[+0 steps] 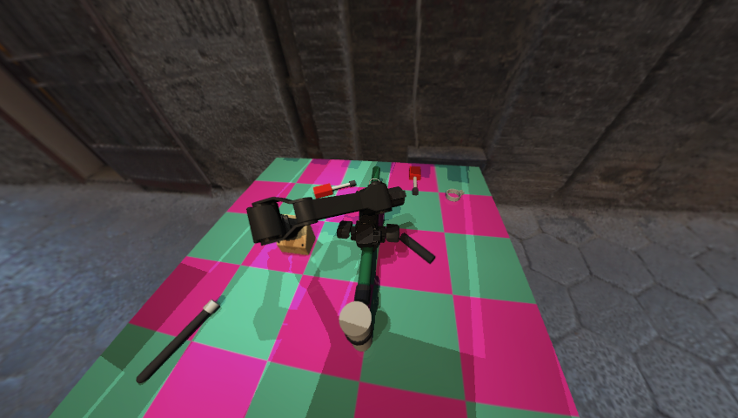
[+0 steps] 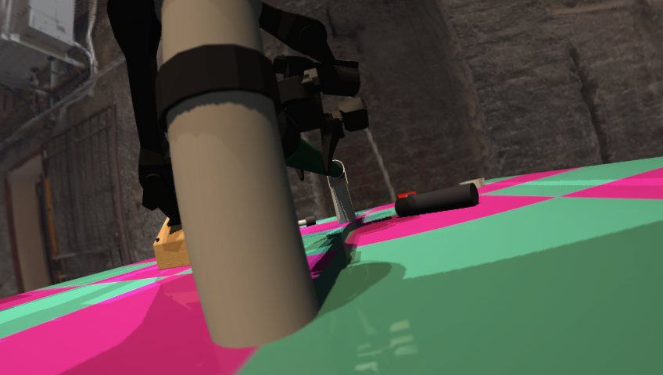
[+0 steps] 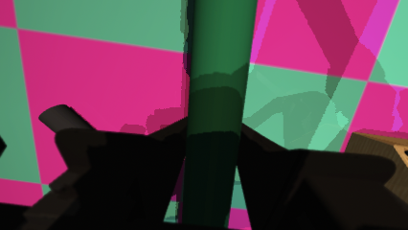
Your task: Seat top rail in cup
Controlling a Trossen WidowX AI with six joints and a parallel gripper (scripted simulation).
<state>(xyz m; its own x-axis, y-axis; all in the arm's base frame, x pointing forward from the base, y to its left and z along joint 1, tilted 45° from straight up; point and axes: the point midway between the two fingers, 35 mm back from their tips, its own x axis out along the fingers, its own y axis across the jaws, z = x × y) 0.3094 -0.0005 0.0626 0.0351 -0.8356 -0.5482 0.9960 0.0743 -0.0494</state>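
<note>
The big post (image 2: 232, 208) stands upright with a pale cap (image 1: 355, 317). The black brace band (image 2: 216, 69) is around its upper part. The dark rail-end cup (image 1: 363, 293) is on the side facing the arm. The green rail (image 1: 365, 266) (image 2: 309, 155) (image 3: 222, 43) meets the cup's mouth in the top view; how deep it sits cannot be told. Its far end passes through the loop cap (image 2: 345, 168) on the small grey post (image 2: 342, 201). My gripper (image 3: 212, 122) (image 2: 314, 172) is shut on the rail, one finger on each side, between cup and loop.
A wooden block (image 1: 296, 243) (image 2: 172, 253) is beside the arm. A short black cylinder (image 1: 418, 248) (image 2: 442, 199) (image 3: 62, 117) lies right of the rail. Two red-ended tools (image 1: 323, 190) (image 1: 414, 172) and a ring clamp (image 1: 452, 198) lie farther back. A black rod (image 1: 173, 341) lies front left.
</note>
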